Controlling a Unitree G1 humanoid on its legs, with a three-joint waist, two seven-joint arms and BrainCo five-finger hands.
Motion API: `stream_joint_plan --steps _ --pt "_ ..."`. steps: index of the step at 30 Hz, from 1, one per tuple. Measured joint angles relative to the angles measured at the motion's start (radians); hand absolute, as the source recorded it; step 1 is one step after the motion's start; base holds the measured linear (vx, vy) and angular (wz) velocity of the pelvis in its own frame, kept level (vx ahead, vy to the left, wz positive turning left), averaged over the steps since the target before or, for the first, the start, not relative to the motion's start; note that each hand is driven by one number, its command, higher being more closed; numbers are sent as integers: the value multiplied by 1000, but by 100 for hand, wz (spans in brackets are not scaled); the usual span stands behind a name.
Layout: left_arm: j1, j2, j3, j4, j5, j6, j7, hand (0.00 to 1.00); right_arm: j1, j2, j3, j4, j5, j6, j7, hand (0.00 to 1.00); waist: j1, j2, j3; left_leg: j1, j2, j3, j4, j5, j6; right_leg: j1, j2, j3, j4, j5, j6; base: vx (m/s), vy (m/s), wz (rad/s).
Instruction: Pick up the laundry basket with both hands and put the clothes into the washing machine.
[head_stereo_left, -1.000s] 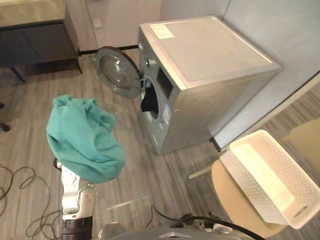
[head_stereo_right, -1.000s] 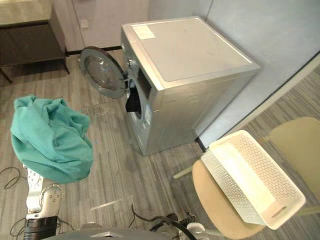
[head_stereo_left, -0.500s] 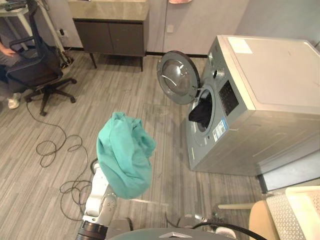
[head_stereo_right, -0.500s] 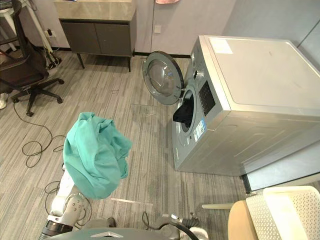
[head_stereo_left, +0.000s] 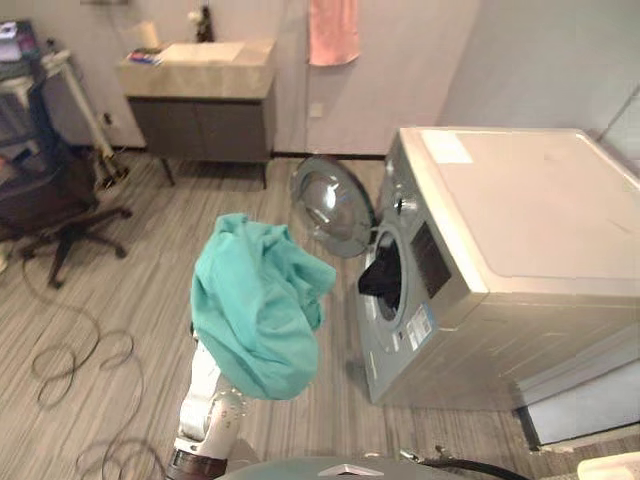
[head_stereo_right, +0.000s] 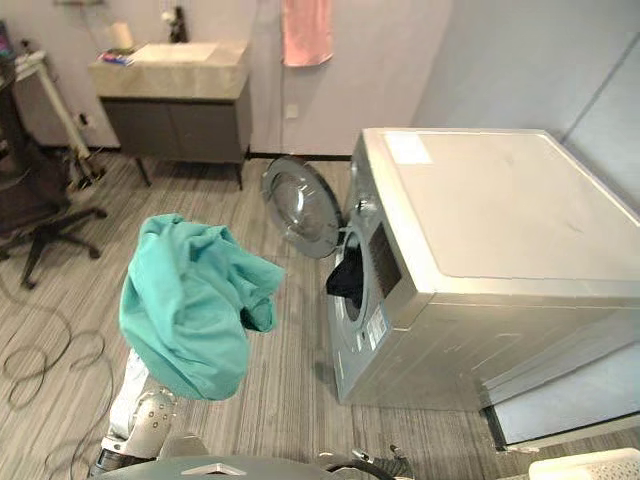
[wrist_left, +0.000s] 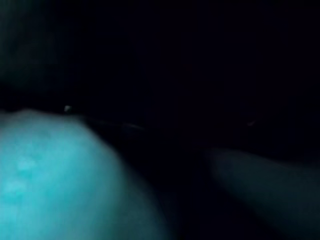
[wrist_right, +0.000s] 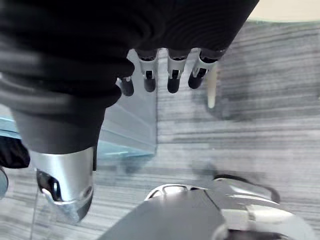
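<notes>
Your left arm (head_stereo_left: 207, 405) is raised, with the teal garment (head_stereo_left: 255, 310) draped over the top of it. The left hand is covered, so you cannot tell how it grips. The garment hangs bunched above the floor (head_stereo_left: 120, 300), long axis roughly upright, one fold reaching toward the open door (head_stereo_left: 332, 205) of the washing machine (head_stereo_left: 520, 230). A dark garment (head_stereo_left: 381, 275) hangs from the drum opening. Your right hand (wrist_right: 173, 75) hangs relaxed and holds nothing.

My left arm (head_stereo_left: 205, 415) rises upright from seven o'clock in the head view, its hand covered from sight. My right hand (wrist_right: 172, 75) hangs idle and empty, fingers (wrist_right: 149, 80) straight and loose, thumb (wrist_right: 67, 187) apart.
</notes>
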Motion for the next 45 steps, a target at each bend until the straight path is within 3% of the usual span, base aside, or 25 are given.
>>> stream_joint_plan --steps 1,3,6,7,8,9,11,13,17,20,21,22,23,25,28,30,31,32,34,35,37,39,42,44,45 --pt "-1 2 -4 19 0 2 5 100 -1 5 6 0 0 0 -10 0 -1 -12 5 -23 8 45 -13 -58 28 32 -16 12 -32 4 6 296 81 -32" --pt "-1 7 -3 58 -1 3 6 100 -3 7 29 4 0 0 -13 0 -2 -30 11 -39 -4 84 -108 -121 33 77 -41 33 -73 10 17 290 112 -20" --pt "0 9 2 123 -3 17 7 100 -24 -2 46 58 -10 -12 -12 0 0 -45 14 -43 -147 39 -609 -150 12 101 -110 64 -105 15 32 331 253 -24" --pt "3 8 6 130 -3 21 7 100 -27 -7 45 85 -15 -19 -11 0 0 -40 10 -21 -202 -24 -798 -101 4 103 -127 76 -106 10 59 411 476 -56" --pt "17 -1 24 129 -3 20 4 100 -29 -35 38 105 -18 -25 -10 0 11 -4 4 38 -232 -129 -1000 71 -75 109 -120 114 -115 -14 106 328 391 -62" --pt "17 25 72 153 -3 20 4 100 -57 -6 32 143 -18 -26 -11 0 -7 -49 9 40 -261 -118 -980 58 -69 115 -144 146 -118 -35 123 356 366 -60" --pt "31 38 142 178 -14 18 13 100 -60 11 25 176 -20 -45 -5 0 -6 -89 40 -3 -289 -211 -820 -14 -72 86 -122 205 -99 -23 116 195 145 -46" --pt "52 51 138 187 -18 21 10 100 -60 16 16 199 -20 -45 -5 0 -9 -101 34 -44 -287 -248 -702 -98 -66 95 -129 255 -113 -8 137 146 162 -42" --pt "87 64 89 183 -18 24 -13 100 -57 20 -40 200 -27 -46 13 0 -3 -78 30 -60 -284 -149 -611 -269 -58 26 -176 346 -72 4 155 128 311 -77" --pt "96 82 70 183 -18 31 -13 100 -54 23 -43 166 -14 -44 16 0 -9 -67 25 20 -274 -13 -625 -316 -32 -165 -206 426 215 81 83 155 309 -116" --pt "105 86 76 183 -18 30 -12 100 -53 24 -42 152 -13 -45 16 0 -12 -62 26 79 -266 56 -651 -333 -21 -249 -220 413 346 153 35 184 247 -150" --pt "125 90 92 183 -18 30 -9 100 -62 23 -40 141 -7 -46 15 0 -21 -53 28 152 -256 127 -685 -344 -14 -309 -235 377 437 187 31 187 214 -152" --pt "134 89 103 183 -18 30 -7 100 -71 23 -34 136 -1 -45 14 0 -30 -54 27 188 -249 163 -704 -345 -8 -330 -247 320 470 176 28 177 133 -149" --pt "154 89 123 184 -19 26 11 100 -84 8 20 119 16 -45 7 0 -42 -56 26 303 -241 287 -797 -350 -17 -388 -279 -6 513 62 -6 149 79 -148" --pt "149 74 122 190 -31 21 18 100 -106 -2 45 120 12 -44 6 0 -48 -56 26 364 -241 402 -860 -347 -38 -441 -239 -306 435 0 6 266 37 -122" --pt "149 59 123 199 -48 21 32 100 -100 2 72 120 2 -44 5 0 -59 -70 23 391 -263 445 -874 -343 -59 -418 -203 -440 291 32 -104 347 -20 -57" --pt "150 27 129 230 -50 23 33 100 -89 -7 70 124 -5 -41 -2 0 -53 -66 30 412 -257 440 -816 -356 -68 -378 -175 -456 236 11 -169 409 -21 -39" --pt "148 -12 143 251 -55 36 34 100 -89 -27 75 114 -17 -40 -10 0 -53 -24 54 368 -164 405 -613 -350 -37 -322 -136 -470 210 7 -170 389 -25 -43" --pt "154 -13 153 261 -59 38 35 100 -85 -36 77 107 -18 -37 -18 0 -33 -6 69 275 -62 301 -335 -311 21 -254 -79 -448 167 1 -167 293 -47 -57" --pt "165 -13 153 266 -60 38 34 100 -75 -36 83 106 -19 -34 -29 0 -3 -12 74 220 -34 230 -194 -302 38 -212 -62 -430 154 0 -167 291 -48 -73" --pt "171 -12 150 265 -71 37 33 100 -64 -33 102 85 -21 -19 -30 0 13 -30 80 129 -31 154 -101 -299 43 -165 -47 -403 111 -8 -155 203 -18 -47" --pt "182 -10 148 267 -85 37 33 100 -77 -34 106 80 -32 -19 -34 0 17 -36 80 15 -31 105 -154 -299 43 -164 -33 -363 65 -3 -125 150 49 -50" --pt "204 -10 152 276 -98 38 33 100 -122 -35 127 85 -20 -19 -50 0 24 -53 98 -25 -42 64 -502 -288 22 -195 -31 -284 38 30 -92 123 129 -74" --pt "213 -11 152 278 -110 39 34 100 -146 -40 159 77 34 -26 -76 0 33 -52 104 8 -58 38 -726 -241 -7 -251 -37 -224 62 46 -78 104 198 -112" --pt "213 -11 158 279 -120 38 33 100 -183 -41 163 53 104 -39 -85 0 34 -43 137 23 -60 41 -811 -173 -16 -298 -41 -183 106 48 -70 79 307 -127"
